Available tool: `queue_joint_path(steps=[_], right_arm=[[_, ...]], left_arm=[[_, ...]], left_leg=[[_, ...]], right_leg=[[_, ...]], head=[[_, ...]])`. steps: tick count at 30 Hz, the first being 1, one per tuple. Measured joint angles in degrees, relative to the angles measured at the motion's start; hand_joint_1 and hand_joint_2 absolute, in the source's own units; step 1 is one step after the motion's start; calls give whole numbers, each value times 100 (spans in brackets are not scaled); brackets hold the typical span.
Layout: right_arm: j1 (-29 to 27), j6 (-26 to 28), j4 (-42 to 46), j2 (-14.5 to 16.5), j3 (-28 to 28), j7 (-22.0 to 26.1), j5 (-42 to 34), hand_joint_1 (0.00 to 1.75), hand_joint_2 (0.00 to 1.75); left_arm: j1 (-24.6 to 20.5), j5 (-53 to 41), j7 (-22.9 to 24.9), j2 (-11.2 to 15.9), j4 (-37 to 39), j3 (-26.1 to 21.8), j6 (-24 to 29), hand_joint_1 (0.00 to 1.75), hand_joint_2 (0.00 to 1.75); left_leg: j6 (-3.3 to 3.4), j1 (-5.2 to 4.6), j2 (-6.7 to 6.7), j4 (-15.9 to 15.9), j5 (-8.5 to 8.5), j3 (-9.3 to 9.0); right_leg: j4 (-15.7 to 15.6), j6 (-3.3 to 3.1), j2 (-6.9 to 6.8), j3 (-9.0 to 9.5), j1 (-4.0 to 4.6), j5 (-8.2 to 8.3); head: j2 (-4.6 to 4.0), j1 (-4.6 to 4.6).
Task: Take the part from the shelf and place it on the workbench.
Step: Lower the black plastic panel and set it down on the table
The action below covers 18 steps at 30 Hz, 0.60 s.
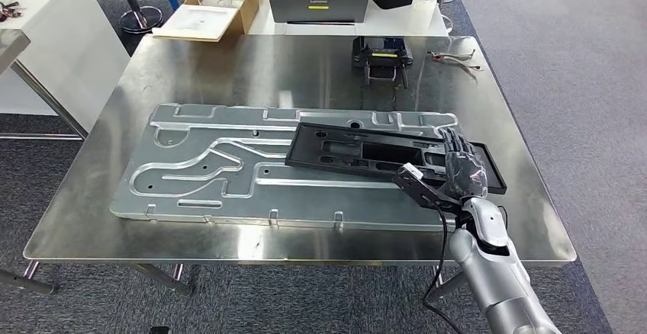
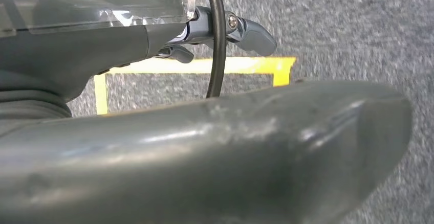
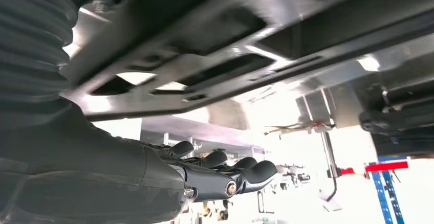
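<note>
Right robot hand [image 1: 463, 168] sits at the lower right of the head view, with its fingers over the near end of the black part [image 1: 381, 153]. I cannot tell if the fingers touch it. In the right wrist view the fingers [image 3: 240, 175] look long and mostly straight, with nothing pinched between them.

Going from big to small: the shiny metal surface [image 1: 91, 204] fills the middle of the frame. On it lies a big silver plate with grooves [image 1: 198, 174]. The black part lies flat on the right side of that plate.

What could go wrong? If the robot hand pulls away while a finger is hooked in one of the part's holes, the part could slide or get dragged toward the right edge of the surface.

The left robot hand [image 2: 204, 152] hangs over grey carpet, and I cannot tell how far open it is.
</note>
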<state>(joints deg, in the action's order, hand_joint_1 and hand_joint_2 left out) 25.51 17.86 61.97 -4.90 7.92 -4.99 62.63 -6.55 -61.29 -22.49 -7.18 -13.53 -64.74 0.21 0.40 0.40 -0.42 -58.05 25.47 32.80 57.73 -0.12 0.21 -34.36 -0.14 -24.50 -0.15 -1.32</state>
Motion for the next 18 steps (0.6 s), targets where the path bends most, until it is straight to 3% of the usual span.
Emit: queue_joint_path(steps=[2,3,5,7,8,10,12,16,17,18], right_arm=[[-51,-3,29,11,-8,27,-23,0,175],[-80,-4,53,21,-8,39,-32,0,175],[-140,-3,100,43,-9,66,-48,0,175],[-202,-1,154,63,-9,87,-61,0,175],[-232,1,191,73,-9,95,-67,0,175],[-279,2,280,89,-9,107,-75,0,175],[-316,-2,369,93,-11,110,-79,0,175],[-461,-13,455,111,-5,130,-69,0,175],[-497,-14,468,117,-3,133,-64,0,175],[-520,-14,478,119,-3,137,-59,0,175]], left_arm=[[6,8,-16,1,1,-20,-18,0,0],[9,9,-21,1,2,-29,-21,0,0],[13,13,-28,1,3,-51,-28,0,0],[20,16,-32,4,3,-73,-32,0,0],[23,17,-36,6,3,-80,-34,0,0],[20,18,-45,9,3,-85,-39,0,0],[9,16,-56,6,4,-85,-52,0,0],[10,14,-70,0,7,-87,-78,0,0],[5,14,-70,-2,8,-87,-79,0,0],[2,14,-71,-4,9,-87,-80,0,0]], left_leg=[[-63,5,4,-111,141,39],[-94,11,7,-317,323,112],[-150,36,9,-988,789,337],[-192,57,10,-1459,1019,442],[-207,70,10,-1395,972,349],[-231,104,10,-716,714,-107],[-200,96,-8,-118,532,-438],[4,47,-17,-7,347,-381],[57,48,-6,10,273,-334],[103,57,6,27,194,-270]], right_leg=[[-80,-68,-18,4,-35,73],[-115,-99,-30,-9,-54,112],[-122,-126,-43,-73,-55,168],[-95,-113,-50,-164,-59,221],[-74,-97,-52,-215,-65,248],[-9,-43,-51,-316,-85,300],[53,30,-43,-388,-82,352],[8,186,-25,-435,-101,486],[65,214,-23,-477,-114,383],[232,231,-20,-547,-119,165]], head=[[0,-1],[0,-2],[0,-3],[0,-3],[0,-4],[0,-3],[0,-1],[0,2],[0,3],[0,4]])
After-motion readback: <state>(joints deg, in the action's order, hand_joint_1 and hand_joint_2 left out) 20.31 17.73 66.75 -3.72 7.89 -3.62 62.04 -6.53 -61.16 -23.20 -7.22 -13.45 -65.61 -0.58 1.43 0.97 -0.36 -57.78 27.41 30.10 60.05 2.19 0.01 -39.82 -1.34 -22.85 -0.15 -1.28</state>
